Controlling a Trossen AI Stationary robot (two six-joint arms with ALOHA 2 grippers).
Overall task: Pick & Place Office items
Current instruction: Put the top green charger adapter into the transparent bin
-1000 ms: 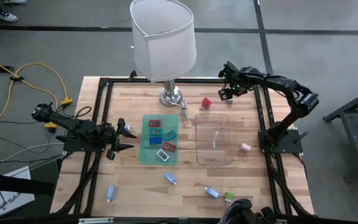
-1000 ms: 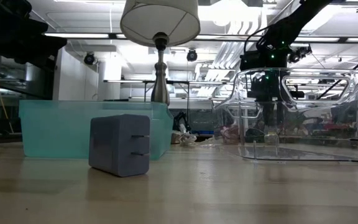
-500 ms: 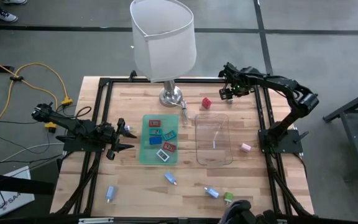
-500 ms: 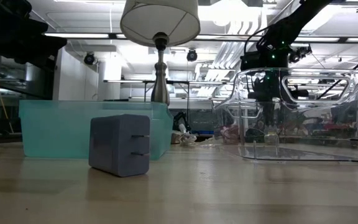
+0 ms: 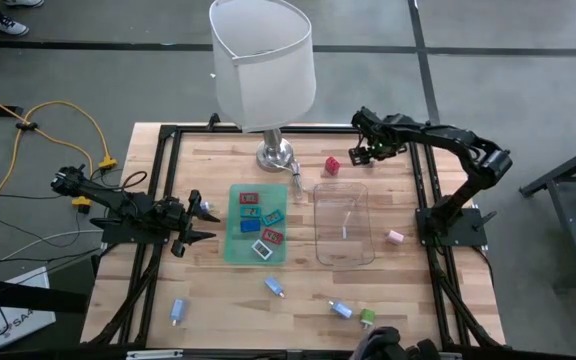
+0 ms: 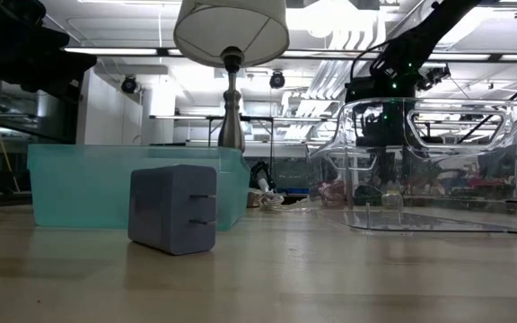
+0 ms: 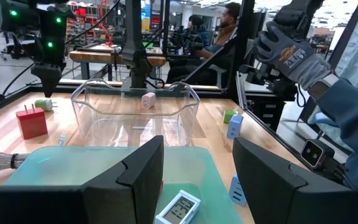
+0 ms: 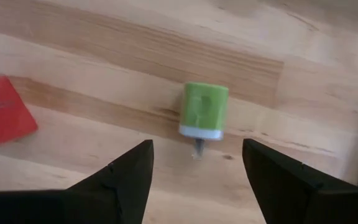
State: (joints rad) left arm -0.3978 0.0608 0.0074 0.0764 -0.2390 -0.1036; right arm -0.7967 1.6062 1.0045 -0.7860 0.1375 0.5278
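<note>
A small green cylinder-shaped item (image 8: 205, 111) with a white end lies on its side on the wood near the table's far right, beside a red block (image 5: 332, 165). My right gripper (image 8: 196, 149) hangs open above the green item and points down, clear of it. At the table's left my left gripper (image 5: 203, 222) is open and level, facing the green bin (image 5: 256, 250), which holds several flat items. Loose pieces lie apart: a pink one (image 5: 396, 237), and blue ones (image 5: 274, 287) and a green one (image 5: 367, 317) near the front edge.
A lamp (image 5: 268, 70) stands at the far middle, its base (image 5: 276, 155) close to the red block. A clear plastic tray (image 5: 343, 222) lies right of the bin. A person's gloved hand (image 7: 291, 53) shows at the table's front edge, right of the middle.
</note>
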